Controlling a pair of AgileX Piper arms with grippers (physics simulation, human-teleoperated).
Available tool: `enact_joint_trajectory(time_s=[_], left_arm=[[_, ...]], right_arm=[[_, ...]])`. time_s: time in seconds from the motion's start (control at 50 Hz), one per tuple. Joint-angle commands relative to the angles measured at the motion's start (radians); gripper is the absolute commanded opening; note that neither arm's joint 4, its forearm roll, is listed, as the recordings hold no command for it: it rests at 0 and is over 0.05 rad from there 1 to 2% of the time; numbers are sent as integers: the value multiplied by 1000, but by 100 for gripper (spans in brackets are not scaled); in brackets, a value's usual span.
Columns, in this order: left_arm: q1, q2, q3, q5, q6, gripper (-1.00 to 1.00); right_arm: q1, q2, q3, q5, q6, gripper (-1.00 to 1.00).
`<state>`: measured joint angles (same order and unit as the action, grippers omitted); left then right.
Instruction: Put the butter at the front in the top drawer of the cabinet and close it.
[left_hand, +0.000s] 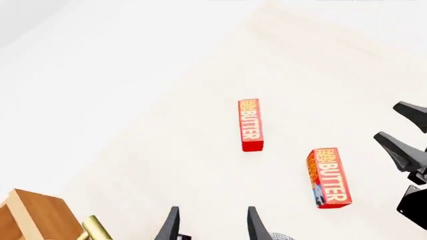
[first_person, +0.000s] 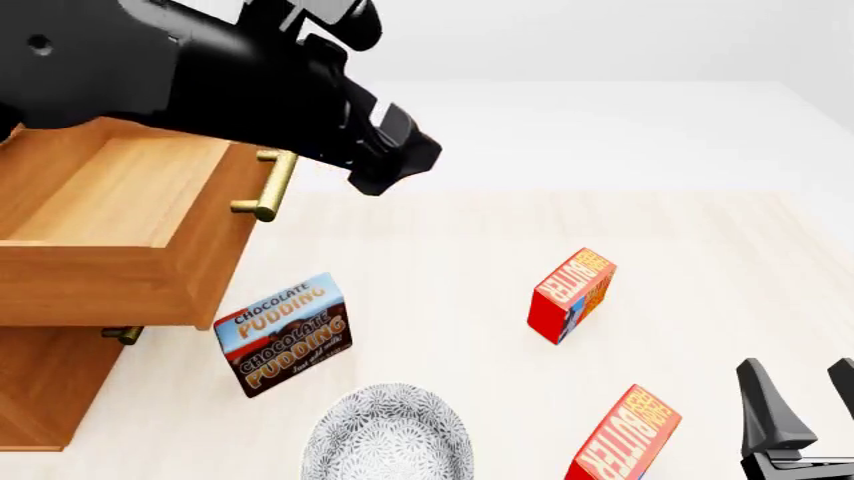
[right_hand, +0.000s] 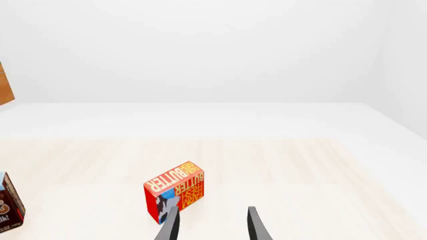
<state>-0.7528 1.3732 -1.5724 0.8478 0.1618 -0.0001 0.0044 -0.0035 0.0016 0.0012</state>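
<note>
- So far I have only the top drawer (first_person: 114, 215) of the cabinet (first_person: 40, 385) pulled open.
- Front butter (first_person: 625, 438) lies on the worktop (first_person: 454, 260), just beside my right claw (first_person: 801, 400), whose fingers stand apart, empty.
- Left claw (left_hand: 212, 225) is parted too, holding nothing.
- Grasping, placing and closing remain.

You can read "BUTTER" in white on the red face of the butter (first_person: 625, 438), the carton nearer you than the Chocolate Pudding box (first_person: 283, 335). The second butter carton (first_person: 573, 293), right of that box, says "BUTTER" too. The box reads "CHOCOLATE PUDDING" twice; its smaller line is probably illegible.
</note>
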Motion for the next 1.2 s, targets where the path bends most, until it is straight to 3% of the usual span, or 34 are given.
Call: enact_joint_trajectory(time_s=[0.02,0.3,0.46,1.2], left_arm=[[-36,110,-41,-67,-3,100],[-63,221,-118,-87,-34,100],[-117,306,-191,-94,-90,100],[-143,502,-226,-202,-215,100]], right_arm=[[0,0,0,-1,0,100],[0,0,0,-1,0,100],[0,0,0,-1,0,100],[0,0,0,-1,0,100]])
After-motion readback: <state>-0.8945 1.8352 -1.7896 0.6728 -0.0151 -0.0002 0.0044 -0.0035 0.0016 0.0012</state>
